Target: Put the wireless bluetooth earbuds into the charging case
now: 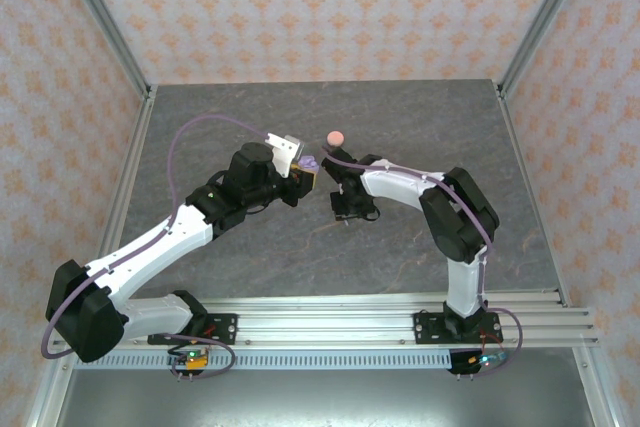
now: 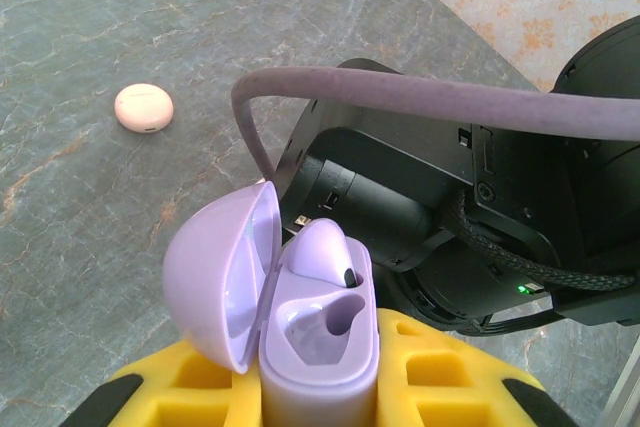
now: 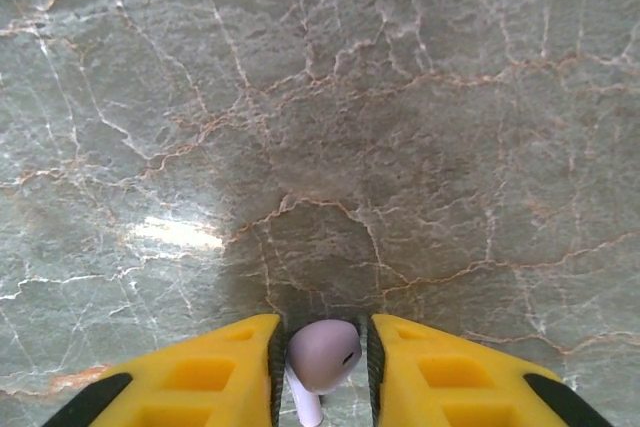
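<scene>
My left gripper (image 2: 318,387) is shut on a lavender charging case (image 2: 320,352) and holds it upright, lid (image 2: 215,277) swung open to the left. One lavender earbud (image 2: 325,247) sits in the case's far slot, and the near slot is bare. From above, this case (image 1: 311,163) is at the left gripper (image 1: 308,173) near the table's middle. My right gripper (image 1: 345,209) is low over the table just right of it. Its yellow fingers (image 3: 215,372) are closing on either side of a second lavender earbud (image 3: 322,355), stem pointing back toward the wrist.
A shut pale pink round case (image 1: 336,138) lies on the grey marble table (image 1: 250,107) behind both grippers, also in the left wrist view (image 2: 144,107). The right arm's wrist and purple cable (image 2: 420,97) hang close behind the open case. Metal posts frame the table.
</scene>
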Controlling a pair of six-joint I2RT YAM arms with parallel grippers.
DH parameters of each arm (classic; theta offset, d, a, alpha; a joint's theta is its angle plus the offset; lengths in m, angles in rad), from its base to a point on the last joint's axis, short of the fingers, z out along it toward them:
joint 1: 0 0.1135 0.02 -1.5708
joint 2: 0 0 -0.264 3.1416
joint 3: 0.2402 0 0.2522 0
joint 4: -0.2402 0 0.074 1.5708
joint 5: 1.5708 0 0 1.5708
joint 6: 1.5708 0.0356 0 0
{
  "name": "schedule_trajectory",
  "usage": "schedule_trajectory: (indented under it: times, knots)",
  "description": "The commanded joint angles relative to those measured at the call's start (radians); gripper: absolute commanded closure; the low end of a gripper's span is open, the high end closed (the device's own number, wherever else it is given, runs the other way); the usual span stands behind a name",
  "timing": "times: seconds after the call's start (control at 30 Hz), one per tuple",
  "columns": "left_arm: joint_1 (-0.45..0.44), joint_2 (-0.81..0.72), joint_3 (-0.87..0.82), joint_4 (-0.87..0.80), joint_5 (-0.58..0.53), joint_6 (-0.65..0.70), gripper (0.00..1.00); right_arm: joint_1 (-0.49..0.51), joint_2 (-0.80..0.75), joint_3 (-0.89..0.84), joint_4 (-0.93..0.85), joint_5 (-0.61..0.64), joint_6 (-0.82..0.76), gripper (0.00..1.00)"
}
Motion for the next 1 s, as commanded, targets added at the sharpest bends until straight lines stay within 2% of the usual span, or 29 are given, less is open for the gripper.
schedule_trajectory:
  times: [0.0, 0.4, 0.97]
  knots:
    - [-0.003, -0.002, -0.002, 0.012, 0.007, 0.017, 0.84, 0.015, 0.036, 0.009, 0.003, 0.003, 0.0, 0.72]
    - [-0.002, 0.016, 0.004, 0.014, 0.012, 0.013, 0.84, -0.011, -0.008, -0.033, 0.051, 0.003, 0.021, 0.77]
    - [-0.003, 0.115, -0.068, 0.151, -0.017, -0.105, 0.84, -0.122, -0.188, -0.242, 0.347, -0.125, 0.141, 0.8]
